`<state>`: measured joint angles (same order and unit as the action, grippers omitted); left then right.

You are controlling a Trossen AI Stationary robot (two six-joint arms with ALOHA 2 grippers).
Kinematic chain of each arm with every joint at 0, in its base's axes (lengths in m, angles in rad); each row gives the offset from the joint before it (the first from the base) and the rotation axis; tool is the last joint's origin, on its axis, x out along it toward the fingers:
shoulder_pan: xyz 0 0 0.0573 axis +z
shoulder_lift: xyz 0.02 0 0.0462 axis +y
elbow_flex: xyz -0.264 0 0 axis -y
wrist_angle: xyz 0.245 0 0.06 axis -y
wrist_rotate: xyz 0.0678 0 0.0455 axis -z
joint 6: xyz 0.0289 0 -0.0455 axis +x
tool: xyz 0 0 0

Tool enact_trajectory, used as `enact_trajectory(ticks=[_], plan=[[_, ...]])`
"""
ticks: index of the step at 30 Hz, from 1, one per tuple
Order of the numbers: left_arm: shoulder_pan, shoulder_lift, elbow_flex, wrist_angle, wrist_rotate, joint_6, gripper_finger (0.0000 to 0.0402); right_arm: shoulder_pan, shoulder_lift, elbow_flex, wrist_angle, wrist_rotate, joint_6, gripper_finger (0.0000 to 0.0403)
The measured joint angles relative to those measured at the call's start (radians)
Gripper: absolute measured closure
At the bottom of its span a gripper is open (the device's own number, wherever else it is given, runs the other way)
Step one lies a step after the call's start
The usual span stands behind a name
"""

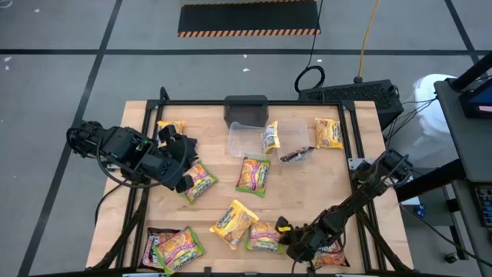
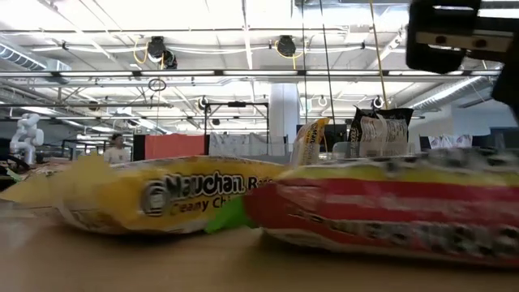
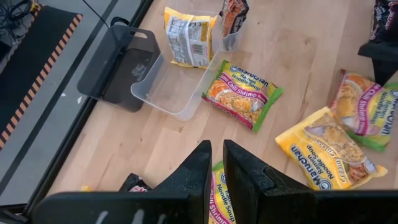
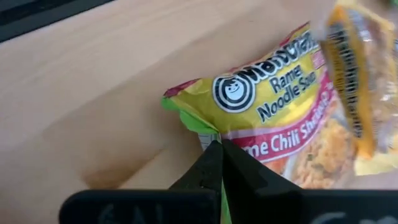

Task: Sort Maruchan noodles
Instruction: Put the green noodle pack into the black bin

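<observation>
Several Maruchan noodle packets lie flat and scattered on the wooden table (image 1: 307,192). My right gripper (image 1: 287,232) is near the front edge, shut on a green-edged Lime Chili Shrimp packet (image 4: 273,118), which also shows in the high view (image 1: 265,237). A yellow packet (image 1: 233,223) lies just left of it. My left gripper (image 1: 181,165) hangs above another green-edged packet (image 1: 198,182) at the left. Its fingers (image 3: 216,165) stand a narrow gap apart with nothing between them. My right gripper pinches the packet's green sealed edge (image 4: 200,127) at one corner, between the tips of its two fingers (image 4: 211,163). The fingers slant down from the table's right side. The rest of the packet lies flat on the wood.
At the back stand a dark grey box (image 1: 246,108) and two clear tubs (image 1: 244,140) (image 1: 298,132), with a yellow packet (image 1: 270,137) and a dark one (image 1: 296,155) propped in them. More packets lie at the near left (image 1: 175,248), near right (image 1: 330,258) and centre (image 1: 254,173).
</observation>
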<state>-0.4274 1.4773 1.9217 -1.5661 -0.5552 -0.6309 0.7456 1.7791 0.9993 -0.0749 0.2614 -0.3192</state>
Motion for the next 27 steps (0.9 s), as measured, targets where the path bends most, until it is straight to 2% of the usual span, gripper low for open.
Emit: enact_trajectory(ticks=[18, 27], plan=[[0.000, 0.000, 0.000, 0.000, 0.000, 0.007, 0.0353, -0.057, -0.185, 0.000, -0.081, 0.032, -0.012, 0.0403], [0.000, 0.000, 0.000, -0.001, 0.000, 0.007, 0.0353, -0.078, -0.284, 0.000, -0.080, 0.107, -0.088, 0.0403]])
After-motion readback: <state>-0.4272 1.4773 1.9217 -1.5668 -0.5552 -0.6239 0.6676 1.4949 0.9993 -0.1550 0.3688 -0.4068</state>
